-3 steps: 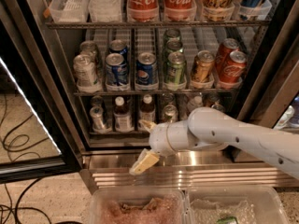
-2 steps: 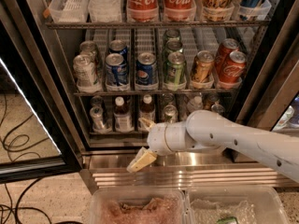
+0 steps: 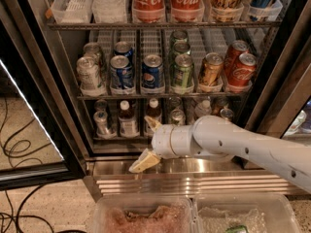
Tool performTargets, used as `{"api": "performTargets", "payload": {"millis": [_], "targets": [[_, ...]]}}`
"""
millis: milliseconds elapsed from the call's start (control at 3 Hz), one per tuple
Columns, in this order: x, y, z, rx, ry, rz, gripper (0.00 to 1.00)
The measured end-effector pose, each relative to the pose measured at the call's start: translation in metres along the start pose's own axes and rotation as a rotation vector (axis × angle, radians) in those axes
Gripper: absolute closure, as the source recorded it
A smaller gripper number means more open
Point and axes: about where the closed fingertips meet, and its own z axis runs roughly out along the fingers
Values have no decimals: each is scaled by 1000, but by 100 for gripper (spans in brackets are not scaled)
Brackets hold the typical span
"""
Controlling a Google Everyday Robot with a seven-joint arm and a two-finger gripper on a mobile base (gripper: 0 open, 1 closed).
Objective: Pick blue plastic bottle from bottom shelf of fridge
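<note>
The fridge stands open in front of me. On its bottom shelf two small bottles with white caps, dark contents and pale labels stand side by side, the left one and the right one; I cannot tell which is the blue plastic bottle. My gripper is open and empty, just in front of the shelf's edge. Its upper finger overlaps the foot of the right bottle, and its lower finger hangs over the stainless steel base.
Small cans share the bottom shelf. The rack above holds drink cans, the top rack cola and other cans. The glass door stands open at left, with cables on the floor. Clear bins lie below.
My gripper has moved a little left and up, closer to the bottom shelf. Nothing on the shelves has moved.
</note>
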Motion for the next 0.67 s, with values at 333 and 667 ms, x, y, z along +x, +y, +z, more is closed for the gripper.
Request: {"api": "performTargets", "payload": {"millis": [333, 667], "targets": [[-3, 0, 10, -14, -14, -14, 0], [-7, -2, 25, -11, -20, -34, 0]]}}
